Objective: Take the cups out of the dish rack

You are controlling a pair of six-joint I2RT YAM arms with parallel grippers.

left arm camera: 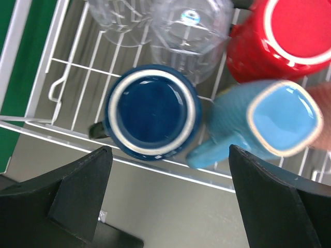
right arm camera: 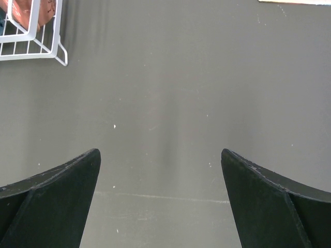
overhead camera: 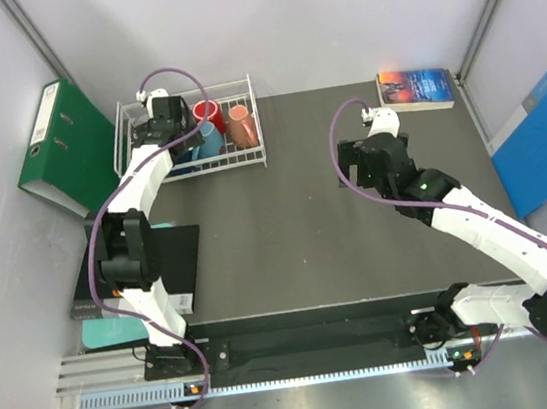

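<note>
The white wire dish rack (overhead camera: 252,157) stands at the table's far left. In the left wrist view the dish rack (left arm camera: 62,88) holds a dark blue mug (left arm camera: 152,112), a light blue mug (left arm camera: 269,124), a red mug (left arm camera: 282,36), and two clear glass tumblers (left arm camera: 189,31) behind them. In the top view the red mug (overhead camera: 207,111), light blue mug (overhead camera: 209,137) and an orange mug (overhead camera: 241,123) show. My left gripper (left arm camera: 170,199) is open and empty, just above the rack's near rim in front of the dark blue mug. My right gripper (right arm camera: 160,201) is open and empty over bare table at mid right.
A green binder (overhead camera: 62,147) leans left of the rack. A book (overhead camera: 416,88) lies at the far right and a blue folder (overhead camera: 545,138) at the right edge. A black pad (overhead camera: 175,263) lies by the left arm. The rack's corner (right arm camera: 46,46) shows in the right wrist view.
</note>
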